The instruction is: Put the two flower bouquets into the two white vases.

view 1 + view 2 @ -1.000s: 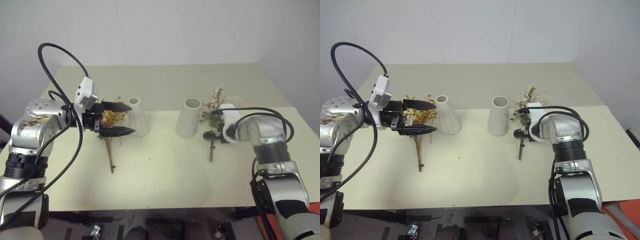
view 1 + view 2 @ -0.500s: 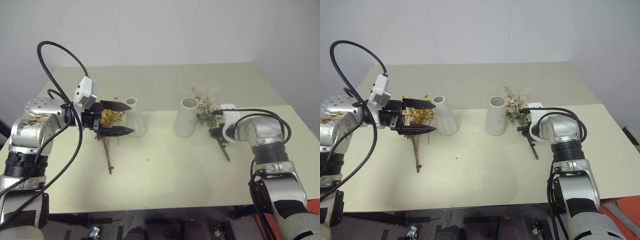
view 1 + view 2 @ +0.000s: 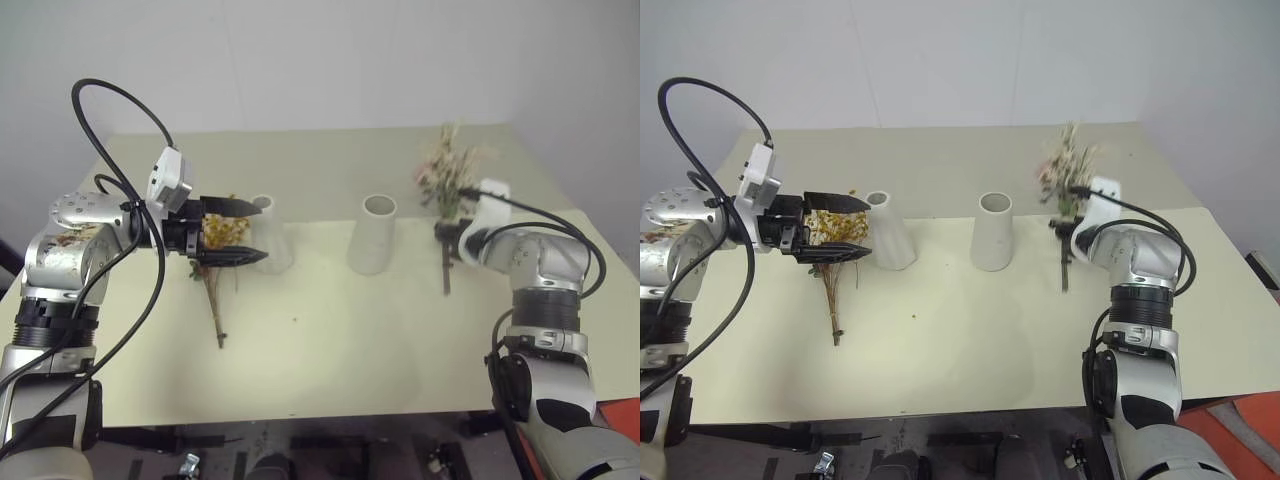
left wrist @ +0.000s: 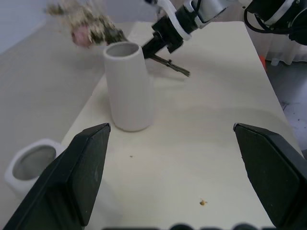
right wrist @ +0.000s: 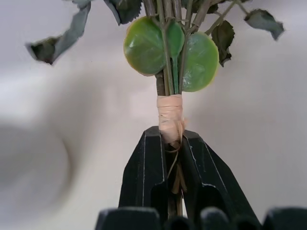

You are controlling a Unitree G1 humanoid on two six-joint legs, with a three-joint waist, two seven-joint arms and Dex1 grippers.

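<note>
Right gripper fingers pinching the taped stems of the pink-and-cream mixed bouquet, held upright at frame right beside the wide white ceramic vase, left gripper fingers spread over the yellow-orange dried spray lying on the pale table by the slim-necked white vase

head pair: high, down over table | wrists: close along fingers (left also sees wide vase)

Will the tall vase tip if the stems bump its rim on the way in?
Possibly. The tall vase is narrow and stands free on the table, so a sideways knock at the rim could rock it. The bouquet in the right hand looks light, with thin stems, so they would probably give first.
</note>
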